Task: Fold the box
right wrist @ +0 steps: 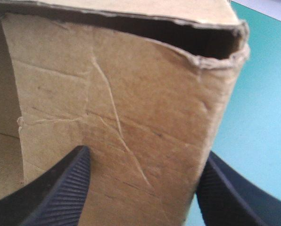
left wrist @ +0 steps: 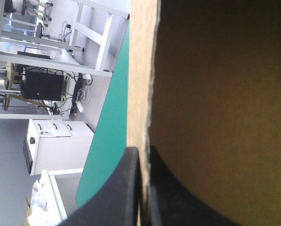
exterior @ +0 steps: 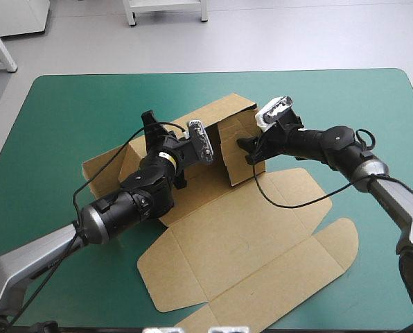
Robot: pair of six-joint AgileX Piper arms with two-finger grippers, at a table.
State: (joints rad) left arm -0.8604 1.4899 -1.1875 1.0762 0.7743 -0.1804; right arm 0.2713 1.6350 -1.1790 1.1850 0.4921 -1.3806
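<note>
Place: it looked like a robotics lab.
Bench: a table (exterior: 68, 111) with a teal-green cover carried a left arm (exterior: 123, 208) and a right arm (exterior: 338, 142), which met over the box (exterior: 248, 250).
Floor: the floor (exterior: 276, 41) was pale grey and bare.
Furniture: white table legs (exterior: 166, 8) and a white drawer cabinet (left wrist: 60, 141) stood beyond.
Equipment: a black unit (left wrist: 42, 84) sat on a shelf, with loose cables (left wrist: 81, 94) beside it.

Teal-green table (exterior: 68, 111) with the brown box (exterior: 248, 257) at its middle
</note>
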